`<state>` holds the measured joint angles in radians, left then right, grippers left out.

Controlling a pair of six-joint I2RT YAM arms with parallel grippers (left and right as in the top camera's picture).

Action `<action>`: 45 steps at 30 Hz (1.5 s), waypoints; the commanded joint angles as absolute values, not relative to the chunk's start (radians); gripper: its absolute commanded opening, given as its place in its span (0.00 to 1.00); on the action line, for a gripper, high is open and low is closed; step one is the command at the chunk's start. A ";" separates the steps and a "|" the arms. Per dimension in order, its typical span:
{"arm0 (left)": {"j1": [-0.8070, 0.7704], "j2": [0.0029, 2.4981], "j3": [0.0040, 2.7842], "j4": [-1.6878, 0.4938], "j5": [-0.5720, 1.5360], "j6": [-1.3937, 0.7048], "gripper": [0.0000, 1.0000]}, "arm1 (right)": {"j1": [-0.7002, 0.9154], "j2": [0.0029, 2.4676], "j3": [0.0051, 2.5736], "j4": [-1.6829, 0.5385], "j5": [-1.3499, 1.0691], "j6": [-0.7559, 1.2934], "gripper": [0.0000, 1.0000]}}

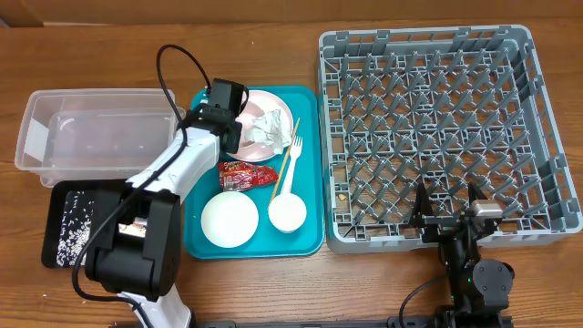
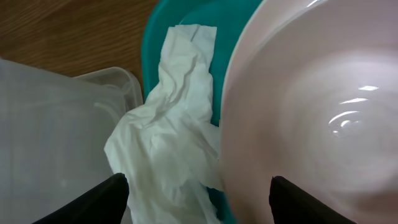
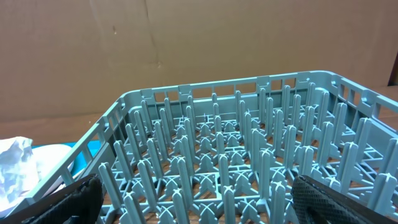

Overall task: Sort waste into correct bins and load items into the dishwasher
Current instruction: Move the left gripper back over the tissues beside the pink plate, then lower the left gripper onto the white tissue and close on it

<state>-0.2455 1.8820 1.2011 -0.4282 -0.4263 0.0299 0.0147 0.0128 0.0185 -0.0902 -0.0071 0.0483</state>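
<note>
My left gripper (image 1: 227, 98) hangs open over the far left corner of the teal tray (image 1: 305, 239). In the left wrist view its jaws (image 2: 196, 200) stand wide apart above a crumpled white napkin (image 2: 166, 140), which lies between the clear tub (image 2: 50, 130) and the pink plate (image 2: 311, 112); I see no grip on it. A second napkin (image 1: 272, 130) rests on the plate (image 1: 262, 102). Red wrapper (image 1: 246, 173), chopstick (image 1: 288, 162), fork (image 1: 293, 164), a white bowl (image 1: 230, 220) and a small cup (image 1: 287, 214) lie on the tray. My right gripper (image 1: 446, 211) is open at the dish rack's (image 1: 437, 118) near edge.
The clear tub (image 1: 100, 132) stands left of the teal tray, and the black tray (image 1: 77, 223) with pale crumbs lies in front of it. In the right wrist view the rack's upright pegs (image 3: 249, 155) fill the space ahead of the open jaws (image 3: 205, 205).
</note>
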 commanded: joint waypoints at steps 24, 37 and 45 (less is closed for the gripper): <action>-0.223 1.777 1.254 -0.484 -0.251 0.037 1.00 | 0.017 0.003 0.008 -0.084 0.002 0.045 1.00; -0.173 1.679 1.254 -0.632 -0.247 0.071 1.00 | 0.017 0.003 0.008 -0.084 0.002 0.045 1.00; -0.149 1.679 1.254 -0.688 -0.204 0.184 1.00 | 0.017 0.003 0.008 -0.084 0.002 0.045 1.00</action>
